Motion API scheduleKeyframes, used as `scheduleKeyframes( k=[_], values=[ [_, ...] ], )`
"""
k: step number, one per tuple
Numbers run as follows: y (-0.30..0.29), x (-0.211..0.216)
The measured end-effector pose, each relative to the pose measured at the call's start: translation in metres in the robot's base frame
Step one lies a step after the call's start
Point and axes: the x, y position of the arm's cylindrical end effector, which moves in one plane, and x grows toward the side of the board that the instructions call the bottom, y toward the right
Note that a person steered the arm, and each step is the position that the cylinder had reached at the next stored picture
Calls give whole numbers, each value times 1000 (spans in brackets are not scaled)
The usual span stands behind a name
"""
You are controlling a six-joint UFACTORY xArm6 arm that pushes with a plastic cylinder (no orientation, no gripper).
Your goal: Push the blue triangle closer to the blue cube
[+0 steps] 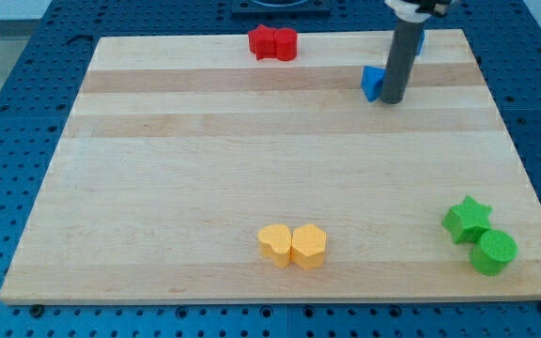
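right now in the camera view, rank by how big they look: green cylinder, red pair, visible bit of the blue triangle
1. Red pair, two blocks touching, widest.
2. Green cylinder; near the view's bottom, so closeness may inflate it.
3. Blue triangle, smallest; my tip sits against its right side and the rod hides part.

I work in a lab: a pale wooden board (280, 169) lies on a blue perforated bench (7, 113) with a regular grid of mounting holes, filling most of the edge of the frame, and small plastic test blocks (292, 246) sit on the board.
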Motion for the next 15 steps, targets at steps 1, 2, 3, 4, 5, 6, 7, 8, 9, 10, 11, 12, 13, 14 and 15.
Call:
scheduleKeyframes(
  k=[1, 2, 3, 4, 5, 6, 7, 8, 9, 10, 11, 12, 13, 14, 15],
  values=[
    [-37, 6],
    [-50, -14],
    [-26, -42],
    [2, -55],
    [-36, -48],
    [-51, -25],
    [-23, -20],
    [17, -32],
    [38, -44],
    [38, -43],
    [42, -27],
    [62, -20],
    [82, -31],
    [82, -55],
    [81, -70]
  ],
)
